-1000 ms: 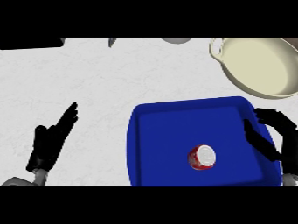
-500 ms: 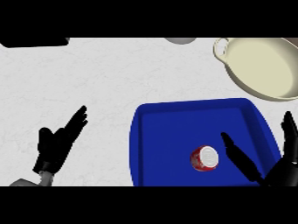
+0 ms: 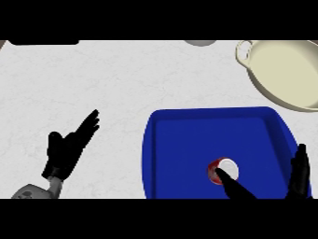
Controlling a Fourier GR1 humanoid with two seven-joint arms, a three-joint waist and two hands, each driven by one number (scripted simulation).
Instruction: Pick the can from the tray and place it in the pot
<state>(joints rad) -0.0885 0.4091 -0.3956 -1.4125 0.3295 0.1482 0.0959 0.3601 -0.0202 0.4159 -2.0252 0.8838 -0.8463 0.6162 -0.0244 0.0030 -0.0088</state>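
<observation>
A small red can with a white top (image 3: 226, 168) stands upright in the near half of the blue tray (image 3: 189, 140). My right hand (image 3: 300, 177) comes in at the lower right, open, its thumb tip touching or just in front of the can's near side and its fingers straight over the tray's right rim. The cream pot (image 3: 292, 74) with a loop handle sits at the far right, beyond the tray. My left hand (image 3: 68, 149) is held open above the counter at the lower left, fingers pointing away.
The white marbled counter (image 3: 106, 84) spreads left of the tray. A dark object (image 3: 43, 42) lies at the far left edge and a small grey round thing (image 3: 200, 43) at the far middle edge.
My right hand has sunk lower in the view and spread, its thumb now at the can. The view has shifted slightly, so tray and pot appear a bit further right and down.
</observation>
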